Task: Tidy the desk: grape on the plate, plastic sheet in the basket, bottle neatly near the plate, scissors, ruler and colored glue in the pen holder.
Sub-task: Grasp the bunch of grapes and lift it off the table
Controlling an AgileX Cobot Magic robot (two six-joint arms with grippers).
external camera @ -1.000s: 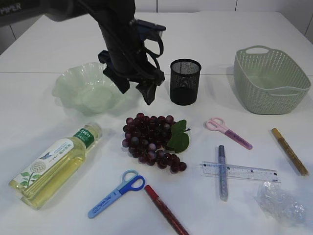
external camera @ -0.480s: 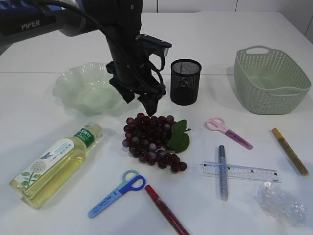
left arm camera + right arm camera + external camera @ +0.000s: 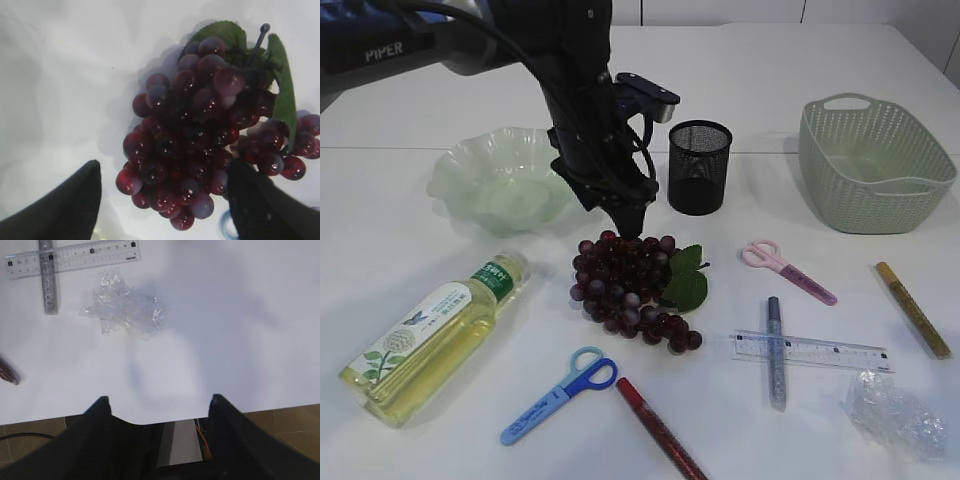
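The dark purple grape [image 3: 630, 290] bunch with green leaves lies mid-table. My left gripper [image 3: 612, 212] hangs open just above its far end; in the left wrist view the bunch [image 3: 200, 125] fills the space between the two black fingers [image 3: 67, 207], untouched. The pale green plate [image 3: 495, 180] stands back left, the bottle [image 3: 435, 335] lies front left. Pink scissors [image 3: 785, 270], blue scissors [image 3: 560, 393], the ruler [image 3: 810, 350] and glue sticks, grey [image 3: 775, 350], red [image 3: 660, 430] and gold [image 3: 912, 308], lie scattered. The plastic sheet [image 3: 125, 307] lies crumpled ahead of my open, empty right gripper [image 3: 160, 398].
The black mesh pen holder [image 3: 699, 167] stands right next to the left arm, at the back. A green woven basket [image 3: 873, 160] is back right. The right gripper hovers over the table's near edge [image 3: 165, 419]; it does not show in the exterior view.
The left arm has come down and to the right, from over the plate's edge to just above the grape bunch. Its jaws stayed open. Nothing on the table moved.
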